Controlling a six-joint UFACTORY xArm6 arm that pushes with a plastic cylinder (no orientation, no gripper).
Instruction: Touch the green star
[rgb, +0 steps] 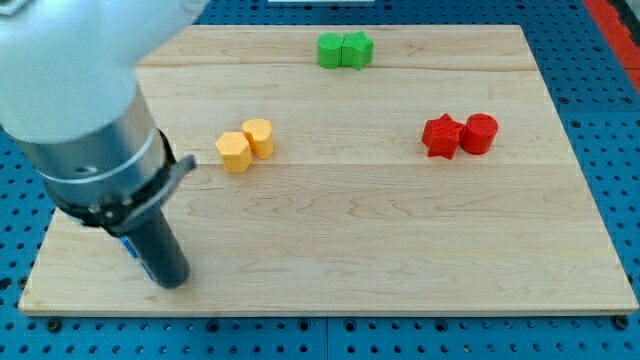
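— Green star (357, 49): where does it sit?
— At the view's top, near the far edge of the wooden board (400, 240), touching a green block (329, 50) on its left whose shape I cannot make out.
— Going left to right, what comes first?
— My tip (172, 281), low at the view's left, close to the board's bottom edge and left corner. It touches no block. No claw is fitted, only the dark rod, so nothing opens, shuts or holds.
— Next?
— A yellow hexagonal block (233, 152) and a yellow heart (259, 136), touching, up and to the right of the tip. Then the green pair, well apart from the tip. Then a red star (441, 137) touching a red cylinder (479, 132).
— Any writing?
— None readable.
— Room?
— Bare wood spans the bottom half, rightward from the tip.
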